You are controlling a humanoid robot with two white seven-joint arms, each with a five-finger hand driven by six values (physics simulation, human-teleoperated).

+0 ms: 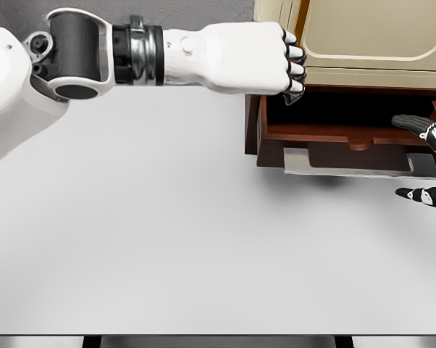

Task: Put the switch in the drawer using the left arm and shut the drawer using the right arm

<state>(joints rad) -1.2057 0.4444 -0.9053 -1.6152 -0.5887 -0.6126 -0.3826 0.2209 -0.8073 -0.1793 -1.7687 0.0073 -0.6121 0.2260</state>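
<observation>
My left hand (276, 61) is up by the drawer (348, 134), at its back left corner. My fingers (296, 71) are curled in tight, like a fist. I cannot see the switch. It may be tucked inside my fist, or it may be down in the dark part of the drawer. I cannot tell which.

The drawer is pulled out from the cabinet (363, 40). Its inside is dark and I see nothing lying in it.

My right hand (428, 163) peeks in at the right edge, next to the drawer front. Its fingers are spread, one above and one below, and they hold nothing.

I think a switch is small, light and hard. It may be smooth and slip, so I would pinch it by its sides.

The table (167, 232) is white.
</observation>
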